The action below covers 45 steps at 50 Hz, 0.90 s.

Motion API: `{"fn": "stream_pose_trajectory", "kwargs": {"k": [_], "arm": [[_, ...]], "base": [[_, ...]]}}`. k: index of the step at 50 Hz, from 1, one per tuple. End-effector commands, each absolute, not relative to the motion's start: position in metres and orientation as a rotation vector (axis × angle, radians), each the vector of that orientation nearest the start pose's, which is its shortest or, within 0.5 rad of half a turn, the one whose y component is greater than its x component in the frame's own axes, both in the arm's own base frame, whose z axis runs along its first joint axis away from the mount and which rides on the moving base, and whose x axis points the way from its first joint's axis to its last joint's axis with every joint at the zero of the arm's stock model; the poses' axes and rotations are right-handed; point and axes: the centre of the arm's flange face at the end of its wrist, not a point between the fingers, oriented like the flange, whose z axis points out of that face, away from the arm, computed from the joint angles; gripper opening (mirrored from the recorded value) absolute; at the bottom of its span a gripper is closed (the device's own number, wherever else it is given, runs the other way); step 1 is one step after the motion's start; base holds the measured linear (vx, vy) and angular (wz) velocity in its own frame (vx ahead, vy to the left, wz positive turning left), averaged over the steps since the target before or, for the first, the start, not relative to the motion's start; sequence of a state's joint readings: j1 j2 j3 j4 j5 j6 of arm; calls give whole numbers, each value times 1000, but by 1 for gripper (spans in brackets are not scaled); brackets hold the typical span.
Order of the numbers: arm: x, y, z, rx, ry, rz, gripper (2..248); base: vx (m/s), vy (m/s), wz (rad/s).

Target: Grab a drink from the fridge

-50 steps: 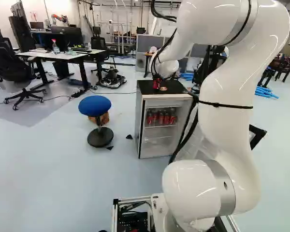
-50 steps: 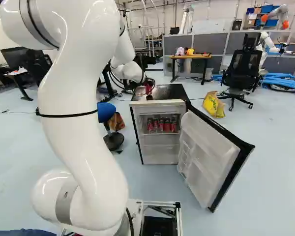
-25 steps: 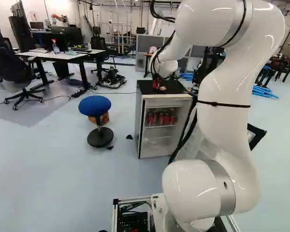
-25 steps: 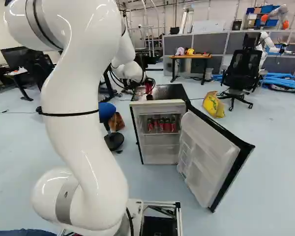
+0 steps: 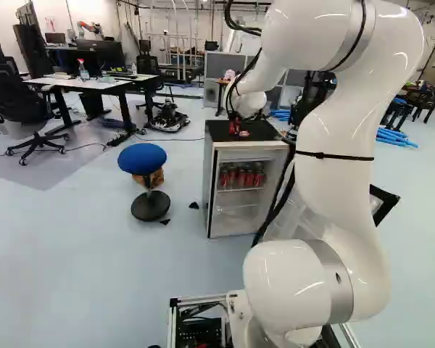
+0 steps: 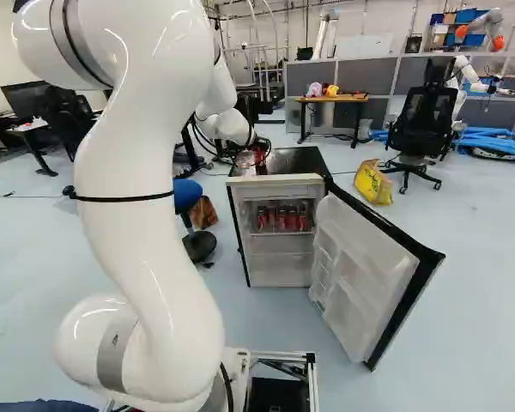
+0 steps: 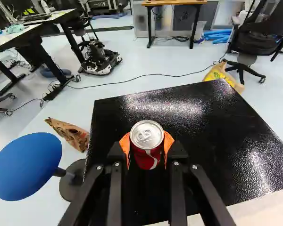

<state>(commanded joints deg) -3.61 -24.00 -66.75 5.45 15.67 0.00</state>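
Note:
Over the fridge's black top, my gripper (image 5: 235, 127) shows small and dark with red in the left base view. The wrist view shows the gripper (image 7: 146, 143) shut on a red drink can (image 7: 147, 135), an orange pad pressed to each side. The can is upright with its silver lid showing; whether its bottom touches the fridge top (image 7: 212, 122) cannot be told. Below, the white fridge (image 6: 281, 180) stands with its door (image 6: 360, 275) wide open. Several red cans (image 6: 283, 218) stand on its upper shelf.
A blue stool (image 5: 142, 158) and a brown paper bag (image 7: 70, 134) stand beside the fridge. A yellow bag (image 6: 373, 182) lies behind it, near a black office chair (image 6: 422, 120). Another robot (image 6: 463, 77) stands far back.
My arm's upper links have shifted slightly, leftward in the left base view and rightward in the right one. The gripper has moved only a little over the fridge top. The base has stayed put.

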Motion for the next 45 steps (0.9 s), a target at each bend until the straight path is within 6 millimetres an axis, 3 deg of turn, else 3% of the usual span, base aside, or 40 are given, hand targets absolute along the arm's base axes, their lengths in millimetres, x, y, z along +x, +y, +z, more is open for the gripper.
{"fn": "stream_pose_trajectory", "kwargs": {"k": [9, 10, 14, 15, 19, 20, 25, 26, 45], "arm": [[633, -42, 462, -2741, 232, -1536, 104], [633, -42, 462, -2741, 232, -1536, 137], [633, -42, 462, -2741, 232, -1536, 137], [633, -42, 462, -2741, 232, -1536, 172], [633, -42, 462, -2741, 232, -1535, 172], [633, -42, 462, -2741, 232, -1535, 207], [629, -42, 462, -2743, 233, -1532, 207], [628, -42, 463, -2743, 233, -1531, 244], [596, -55, 465, -2763, 267, -1513, 247]], "base": [[0, 0, 0], [0, 0, 0], [0, 0, 0], [0, 0, 0], [0, 0, 0], [0, 0, 0], [0, 0, 0], [0, 0, 0], [0, 0, 0]]}}
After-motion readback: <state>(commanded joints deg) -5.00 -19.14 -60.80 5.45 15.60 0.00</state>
